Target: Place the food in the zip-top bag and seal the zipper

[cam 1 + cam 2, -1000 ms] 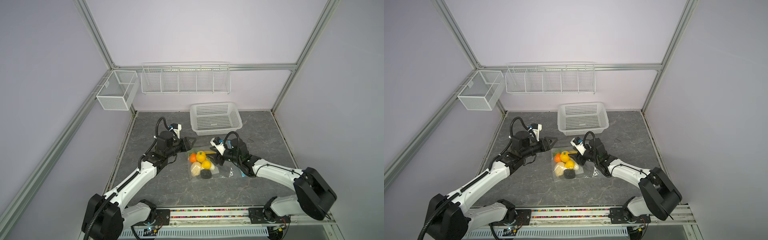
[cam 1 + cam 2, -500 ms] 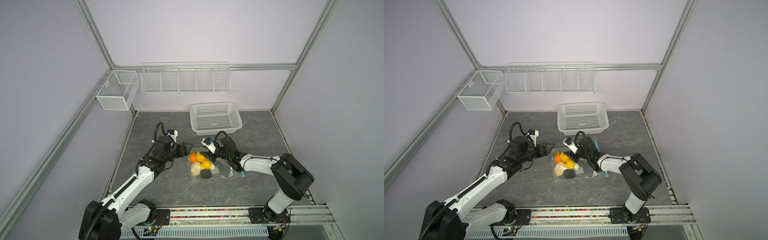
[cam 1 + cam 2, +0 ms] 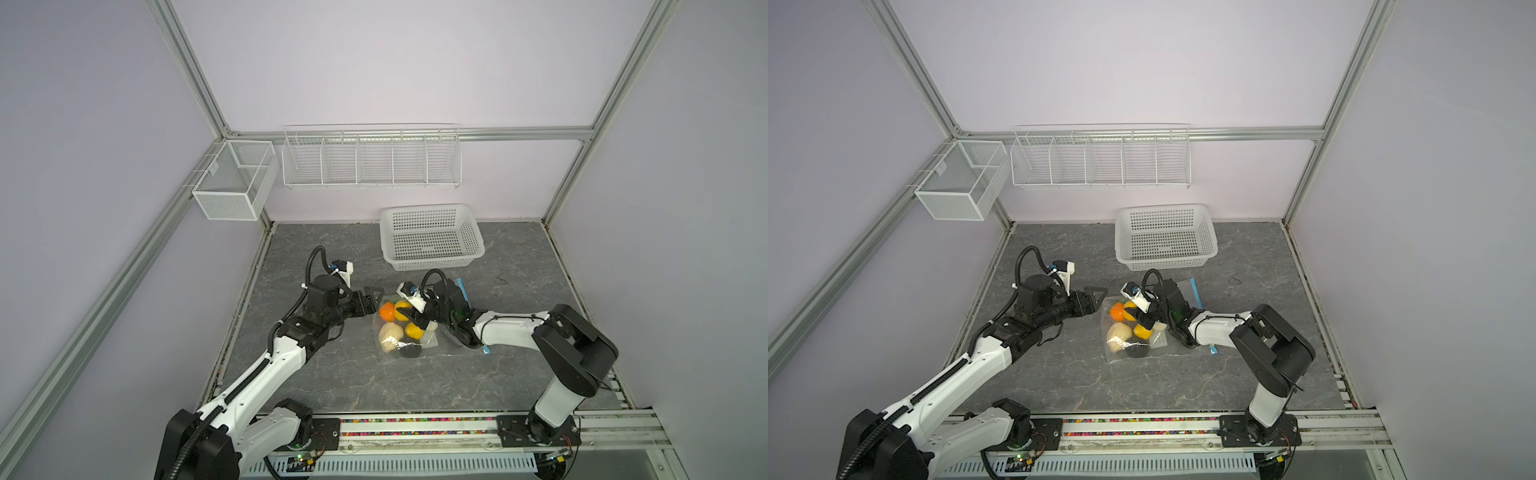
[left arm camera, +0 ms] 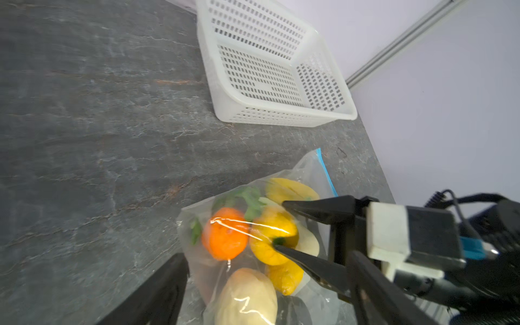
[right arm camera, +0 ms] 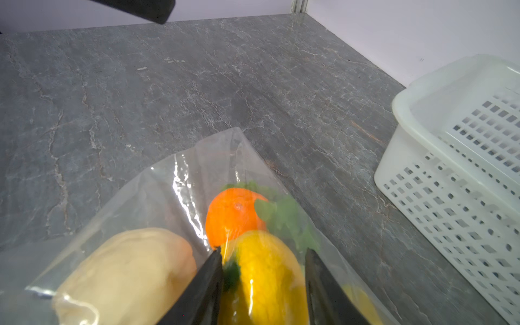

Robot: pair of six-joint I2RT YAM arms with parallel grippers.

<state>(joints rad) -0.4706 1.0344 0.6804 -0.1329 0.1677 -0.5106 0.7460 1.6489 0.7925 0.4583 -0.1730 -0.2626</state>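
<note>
Gently we open the right gripper (image 5: pixel 261 250) jaws, holding the round yellow toy fruit (image 4: pixel 268 235), from outside the clear plastic bag (image 5: pixel 166 183).

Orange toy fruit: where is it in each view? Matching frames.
In a top view: orange toy fruit just ahead of the left gripper.
In a top view: orange, same spot.
Left wrist: orange inside the bag, beside the yellow fruit.
Right wrist: orange beyond the yellow fruit that the right gripper straddles.
Shared landmark: white basket.
</note>
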